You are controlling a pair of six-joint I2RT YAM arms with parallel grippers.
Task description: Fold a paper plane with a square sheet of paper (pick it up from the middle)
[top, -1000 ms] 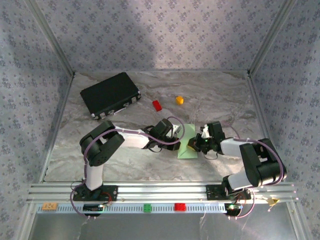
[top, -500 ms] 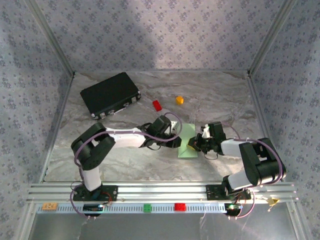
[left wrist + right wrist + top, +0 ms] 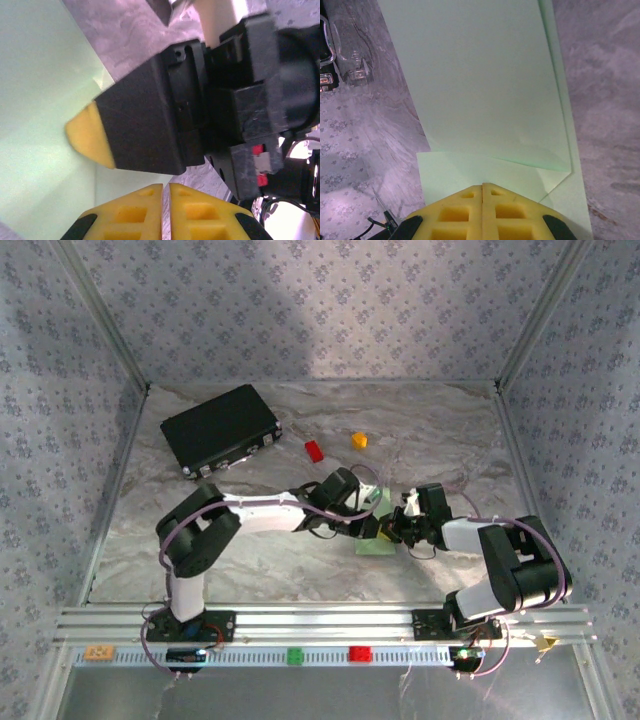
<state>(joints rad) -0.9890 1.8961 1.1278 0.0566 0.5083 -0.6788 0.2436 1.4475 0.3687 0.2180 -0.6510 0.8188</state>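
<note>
Green, folded, the square sheet of paper (image 3: pixel 485 90) lies flat; over it meet the left gripper (image 3: pixel 166 195) and right gripper (image 3: pixel 482 195), the left slightly open, the right with pads pressed together.

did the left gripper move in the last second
Yes. In the top view the left gripper has shifted right, away from the black case and further over the square sheet of paper, toward the right gripper.
</note>
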